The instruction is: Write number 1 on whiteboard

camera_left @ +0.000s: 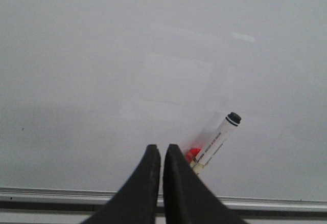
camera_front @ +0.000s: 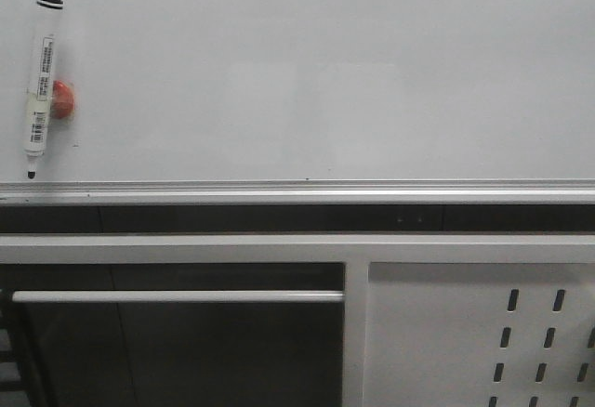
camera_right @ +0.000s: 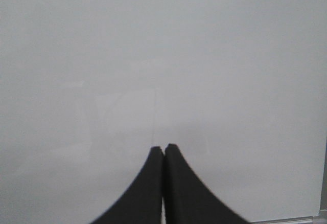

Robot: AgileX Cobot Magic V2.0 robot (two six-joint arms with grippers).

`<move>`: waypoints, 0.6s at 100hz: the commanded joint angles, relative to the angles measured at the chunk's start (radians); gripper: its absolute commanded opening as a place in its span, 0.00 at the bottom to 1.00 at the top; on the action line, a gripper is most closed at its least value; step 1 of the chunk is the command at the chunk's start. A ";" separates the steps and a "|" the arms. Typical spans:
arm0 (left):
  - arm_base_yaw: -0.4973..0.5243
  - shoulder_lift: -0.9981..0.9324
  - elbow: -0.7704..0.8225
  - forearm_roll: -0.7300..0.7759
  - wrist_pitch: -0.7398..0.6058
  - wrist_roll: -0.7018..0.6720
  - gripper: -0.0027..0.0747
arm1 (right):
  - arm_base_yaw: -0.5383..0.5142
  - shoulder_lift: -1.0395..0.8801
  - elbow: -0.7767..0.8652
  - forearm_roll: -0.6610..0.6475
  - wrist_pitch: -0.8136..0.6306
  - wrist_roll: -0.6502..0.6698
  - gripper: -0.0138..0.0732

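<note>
No stroke is seen on the whiteboard [camera_front: 325, 82]; the marker [camera_front: 40, 86] lies ungrasped, and both grippers, left [camera_left: 162, 155] and right [camera_right: 163, 152], are pressed together empty.

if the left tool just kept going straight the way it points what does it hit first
Most likely the bare whiteboard. The left tool, jaws shut, points at blank board; the marker pen lies off to one side of that line. Depth is unclear.
</note>
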 commanded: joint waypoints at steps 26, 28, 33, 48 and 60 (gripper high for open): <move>-0.186 0.016 0.130 0.022 -0.325 0.044 0.22 | 0.001 0.027 -0.024 0.000 -0.080 -0.011 0.09; -0.199 0.017 0.137 0.030 -0.340 0.044 0.25 | 0.001 0.027 -0.024 0.000 -0.080 -0.011 0.09; -0.225 0.017 0.153 0.047 -0.366 0.044 0.37 | 0.001 0.027 -0.024 0.000 -0.080 -0.011 0.09; -0.277 0.018 0.194 0.056 -0.414 0.044 0.54 | 0.001 0.027 -0.024 0.002 -0.080 -0.011 0.09; -0.282 0.019 0.222 0.058 -0.461 0.044 0.54 | 0.001 0.027 -0.024 0.002 -0.080 -0.011 0.09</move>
